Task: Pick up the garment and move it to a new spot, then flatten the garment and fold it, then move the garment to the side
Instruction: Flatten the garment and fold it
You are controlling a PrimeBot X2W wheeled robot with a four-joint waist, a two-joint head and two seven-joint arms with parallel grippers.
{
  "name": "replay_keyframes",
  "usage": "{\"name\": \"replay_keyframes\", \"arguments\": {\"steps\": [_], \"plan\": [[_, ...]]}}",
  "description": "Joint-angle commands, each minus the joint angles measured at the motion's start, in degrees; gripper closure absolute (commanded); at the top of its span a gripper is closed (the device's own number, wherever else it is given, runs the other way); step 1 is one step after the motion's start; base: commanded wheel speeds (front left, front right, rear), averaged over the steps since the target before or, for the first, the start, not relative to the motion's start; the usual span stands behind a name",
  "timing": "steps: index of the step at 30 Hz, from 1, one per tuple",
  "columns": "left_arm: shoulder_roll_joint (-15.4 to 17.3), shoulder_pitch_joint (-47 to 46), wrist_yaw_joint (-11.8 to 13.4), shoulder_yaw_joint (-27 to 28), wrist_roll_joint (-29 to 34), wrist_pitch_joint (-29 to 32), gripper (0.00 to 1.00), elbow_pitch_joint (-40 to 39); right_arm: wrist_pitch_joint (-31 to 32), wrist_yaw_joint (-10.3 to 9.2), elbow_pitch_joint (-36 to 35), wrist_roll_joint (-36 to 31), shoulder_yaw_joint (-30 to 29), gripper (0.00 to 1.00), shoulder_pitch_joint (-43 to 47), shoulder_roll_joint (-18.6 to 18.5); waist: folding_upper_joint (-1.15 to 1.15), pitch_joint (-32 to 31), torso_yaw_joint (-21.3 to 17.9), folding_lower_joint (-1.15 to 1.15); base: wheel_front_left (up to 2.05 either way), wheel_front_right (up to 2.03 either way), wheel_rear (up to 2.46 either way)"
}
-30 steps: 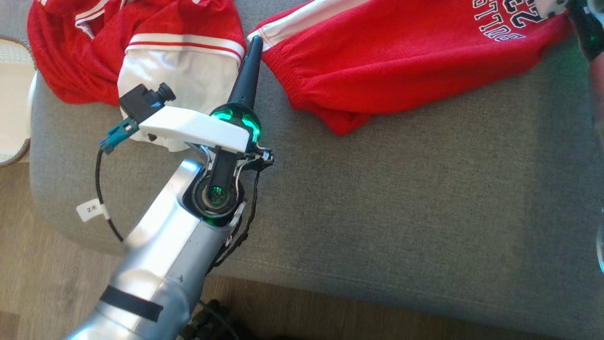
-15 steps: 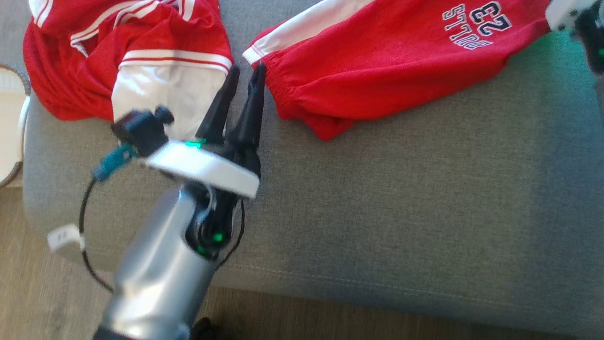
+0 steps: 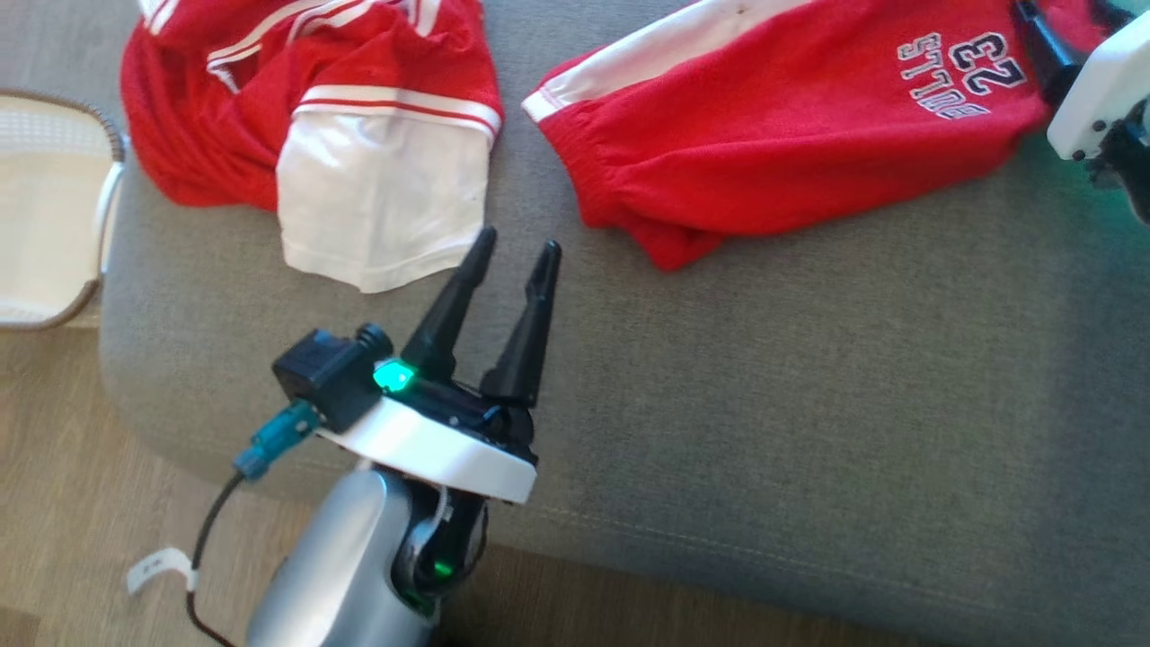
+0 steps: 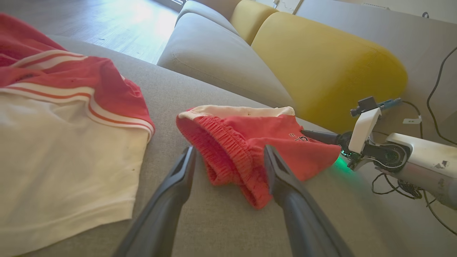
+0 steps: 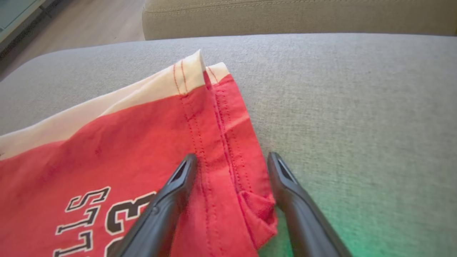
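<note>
The garment is a pair of red shorts (image 3: pixel 791 135) with a white side stripe and "BULLS 23" printed on them, lying on the grey cushion (image 3: pixel 809 404). My left gripper (image 3: pixel 518 243) stands open over bare cushion, short of the elastic waistband (image 4: pixel 228 150); in the left wrist view the left gripper (image 4: pixel 229 149) frames that waistband without touching it. My right gripper (image 5: pixel 231 156) is open at the other end, its fingers astride the hemmed leg corner (image 5: pixel 228 117). That right gripper (image 3: pixel 1065 13) sits at the head view's top right.
A crumpled red and white jersey (image 3: pixel 359 135) lies on the cushion left of the shorts. A pale woven basket (image 3: pixel 45 225) stands off the cushion's left end, above wooden floor (image 3: pixel 90 539). Yellow back cushions (image 4: pixel 321 64) line the far side.
Both grippers have gone from shut to open and let go of the shorts. My left gripper has drawn back from the waistband toward the cushion's near edge. The head camera has shifted too.
</note>
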Motion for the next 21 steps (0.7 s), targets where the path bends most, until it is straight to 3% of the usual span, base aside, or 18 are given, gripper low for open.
{"name": "replay_keyframes", "arguments": {"steps": [1, 4, 5, 6, 7, 14, 21], "plan": [[0.4, 0.1, -0.2, 1.3, -0.3, -0.3, 0.00, -2.1, 0.7, -0.01, -1.0, 0.5, 1.3, 0.00, 1.7, 0.0, 0.00, -0.2, 0.5, 0.00, 0.00, 0.00, 0.00], [0.4, 0.5, 0.2, 0.7, -0.6, -0.3, 0.00, -2.3, 1.5, -0.01, -0.2, 1.0, 2.6, 0.00, 2.3, -0.1, 0.00, -0.5, 1.0, 0.00, 0.00, 0.00, 0.00], [0.4, 0.5, 0.3, 0.6, -0.6, -0.3, 0.00, -2.3, 1.7, -0.01, 0.1, 1.2, 2.9, 0.22, 2.4, -0.2, 0.00, -0.7, 1.0, 0.00, 0.00, 0.00, 0.00], [0.4, 0.6, 0.4, 0.5, -0.6, -0.3, 0.00, -2.4, 1.8, -0.01, 0.4, 1.2, 3.3, 0.66, 2.5, -0.3, 0.00, -0.8, 1.0, 0.00, 0.00, 0.00, 0.00], [0.4, 0.6, 0.5, 0.6, -0.7, -0.3, 0.00, -2.4, 1.8, -0.01, 0.6, 1.3, 3.7, 1.00, 2.5, -0.4, 0.00, -1.0, 1.0, 0.00, 0.00, 0.00, 0.00], [0.4, 1.3, 0.8, 1.9, -0.2, -0.3, 0.00, -2.7, -2.6, -0.01, 1.8, 1.9, 3.4, 1.00, 2.6, -0.3, 0.00, -2.8, -2.0, 0.00, 0.00, 0.00, 0.00], [0.4, 3.1, 0.7, 3.8, 0.9, -0.3, 0.00, -2.6, -7.4, -0.01, -1.2, 3.6, 2.9, 1.00, 5.6, 0.0, 0.00, -5.3, -8.4, 0.00, 0.00, 0.00, 0.00]]}}
